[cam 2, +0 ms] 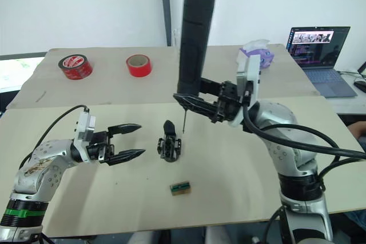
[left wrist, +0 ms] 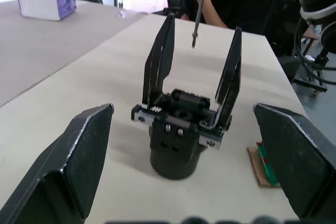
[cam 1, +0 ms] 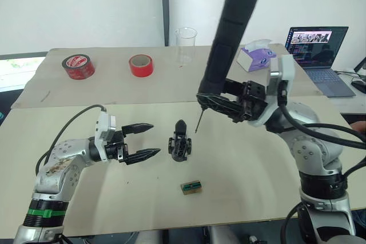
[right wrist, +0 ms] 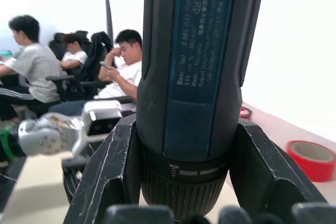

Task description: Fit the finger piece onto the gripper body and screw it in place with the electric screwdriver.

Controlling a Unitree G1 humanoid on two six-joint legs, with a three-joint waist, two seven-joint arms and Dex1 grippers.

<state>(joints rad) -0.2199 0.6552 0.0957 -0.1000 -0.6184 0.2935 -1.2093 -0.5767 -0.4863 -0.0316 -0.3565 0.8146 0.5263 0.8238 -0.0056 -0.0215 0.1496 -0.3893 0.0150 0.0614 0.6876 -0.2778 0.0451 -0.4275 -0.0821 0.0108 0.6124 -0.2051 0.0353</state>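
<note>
From the head, the right claw [cam 1: 220, 102] grips the electric screwdriver [cam 1: 227, 38] upright, bit just above the gripper body [cam 1: 180, 140] mid-bench [cam 1: 240, 181]. The left claw [cam 1: 146, 140] stands released beside it. Left wrist: the body carries two fingers. Right wrist: fingers [right wrist: 113, 171] clamp the screwdriver barrel.

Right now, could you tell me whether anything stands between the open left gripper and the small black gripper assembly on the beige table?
Nothing visible does. The left gripper is open beside the black gripper body, with bare table between them. The small green-brown block lies nearer the front edge, off that line.
</note>
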